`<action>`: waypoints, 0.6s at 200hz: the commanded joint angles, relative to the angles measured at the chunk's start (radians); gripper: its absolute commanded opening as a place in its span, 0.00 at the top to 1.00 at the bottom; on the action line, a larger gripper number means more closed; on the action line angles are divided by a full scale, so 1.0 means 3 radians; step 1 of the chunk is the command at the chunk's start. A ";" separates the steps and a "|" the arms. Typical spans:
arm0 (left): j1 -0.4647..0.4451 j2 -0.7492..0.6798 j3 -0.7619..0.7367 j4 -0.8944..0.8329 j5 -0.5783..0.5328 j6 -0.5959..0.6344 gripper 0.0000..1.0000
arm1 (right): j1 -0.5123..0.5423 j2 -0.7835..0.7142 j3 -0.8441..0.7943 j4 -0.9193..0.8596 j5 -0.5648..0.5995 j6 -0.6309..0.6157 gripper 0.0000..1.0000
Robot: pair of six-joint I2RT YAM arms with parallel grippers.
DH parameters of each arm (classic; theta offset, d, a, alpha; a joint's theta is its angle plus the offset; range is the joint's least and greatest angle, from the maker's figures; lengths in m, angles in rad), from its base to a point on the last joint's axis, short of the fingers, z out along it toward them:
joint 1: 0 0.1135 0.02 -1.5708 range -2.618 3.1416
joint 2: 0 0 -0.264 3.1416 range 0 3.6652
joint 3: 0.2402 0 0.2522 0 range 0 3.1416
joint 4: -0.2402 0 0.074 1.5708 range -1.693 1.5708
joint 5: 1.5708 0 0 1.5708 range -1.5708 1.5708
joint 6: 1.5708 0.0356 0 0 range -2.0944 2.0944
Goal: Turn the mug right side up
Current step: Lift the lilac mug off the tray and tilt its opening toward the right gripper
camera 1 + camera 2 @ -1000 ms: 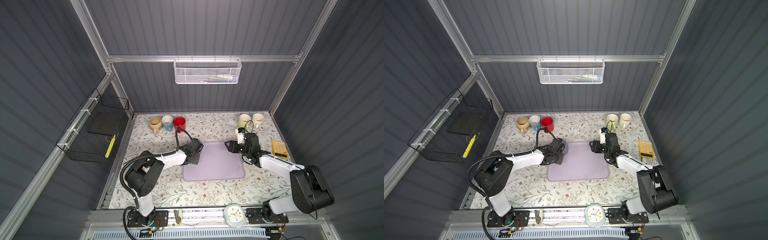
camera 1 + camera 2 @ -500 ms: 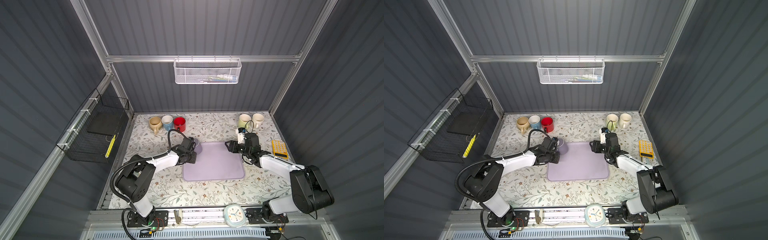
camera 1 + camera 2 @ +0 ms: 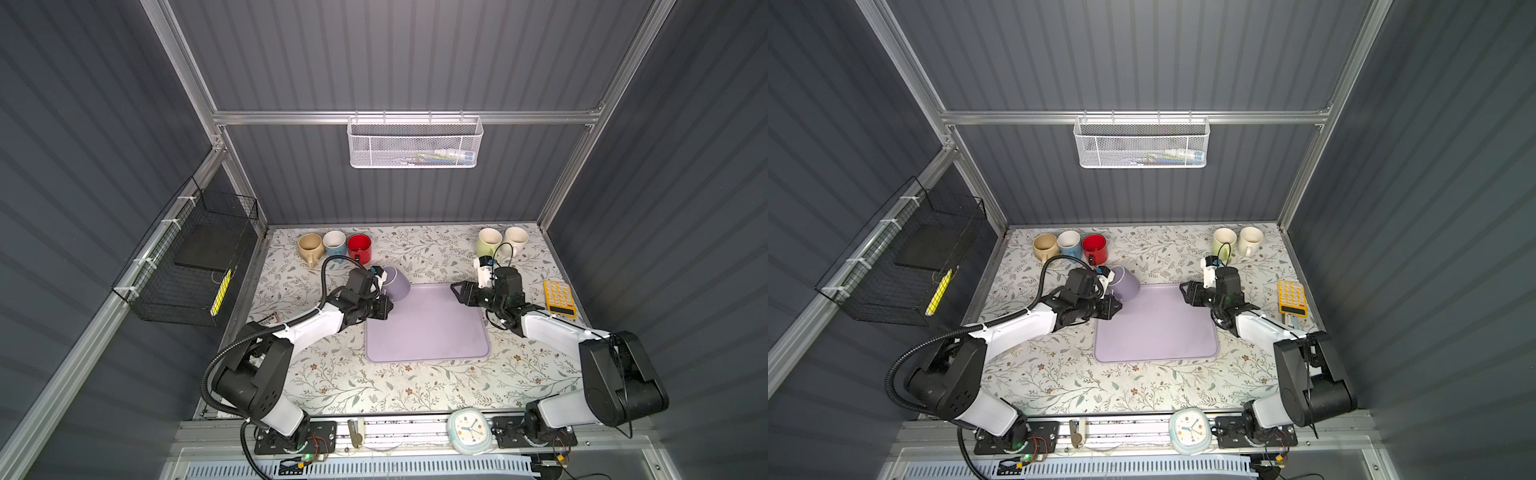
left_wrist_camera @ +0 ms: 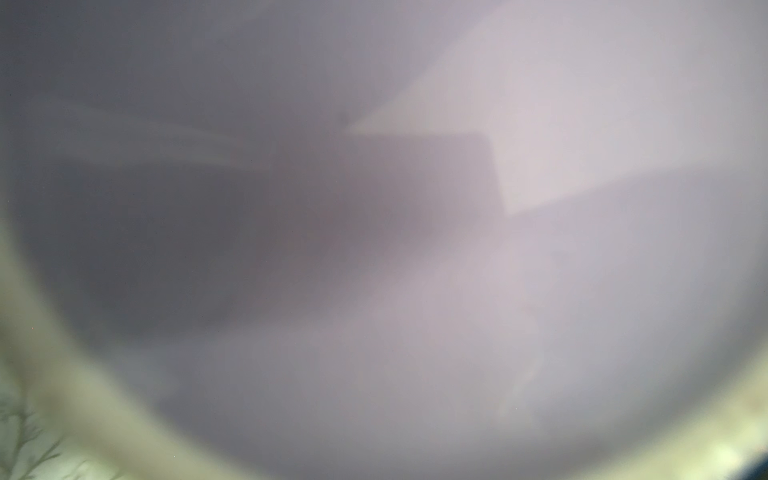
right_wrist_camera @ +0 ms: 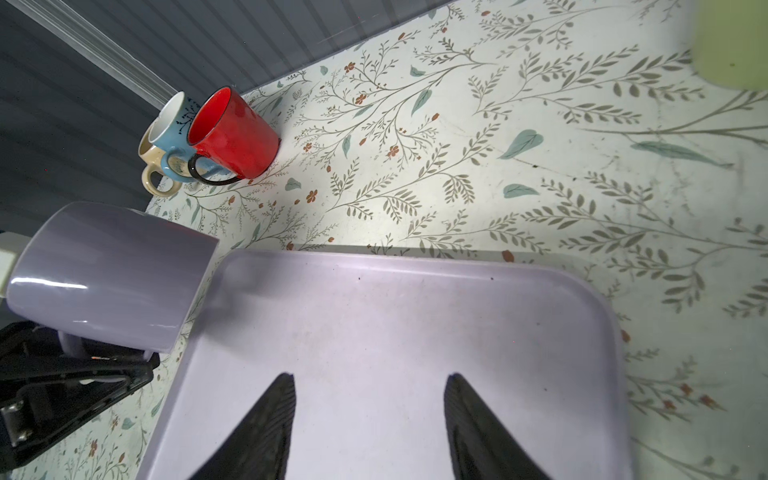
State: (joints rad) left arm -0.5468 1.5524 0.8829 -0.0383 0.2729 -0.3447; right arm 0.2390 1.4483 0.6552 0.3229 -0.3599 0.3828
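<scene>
The lilac mug (image 3: 395,282) (image 3: 1126,283) hangs tipped on its side over the far left corner of the lilac tray (image 3: 428,336) (image 3: 1154,336). My left gripper (image 3: 384,309) (image 3: 1114,308) is shut on its handle. In the right wrist view the mug (image 5: 112,274) shows above the left gripper (image 5: 83,374), which pinches the handle. The left wrist view is filled by the blurred lilac mug (image 4: 415,249); its jaws are hidden. My right gripper (image 3: 455,291) (image 3: 1183,290) (image 5: 370,378) stands open and empty over the tray's (image 5: 415,324) far right part.
Beige, blue and red mugs (image 3: 359,247) (image 5: 232,133) stand upright at the back left. A green mug (image 3: 489,241) and a cream one (image 3: 516,239) stand at the back right. A yellow calculator (image 3: 559,297) lies right of the tray. A clock (image 3: 469,428) sits at the front rail.
My left wrist has rolled and drawn back a little toward the left, bringing the lilac mug out from under it and tipping it on its side. The right gripper has barely moved.
</scene>
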 commanded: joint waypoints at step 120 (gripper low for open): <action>0.0320 -0.0205 -0.0099 0.1335 0.1626 -0.0729 0.92 | -0.0006 -0.0103 -0.0325 0.1279 -0.1506 0.0210 0.44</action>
State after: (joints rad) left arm -0.4492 1.5314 0.8387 0.2356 0.6582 -0.5426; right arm 0.2291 1.4425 0.5732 0.5816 -0.7269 0.4267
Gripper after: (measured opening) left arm 0.167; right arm 0.563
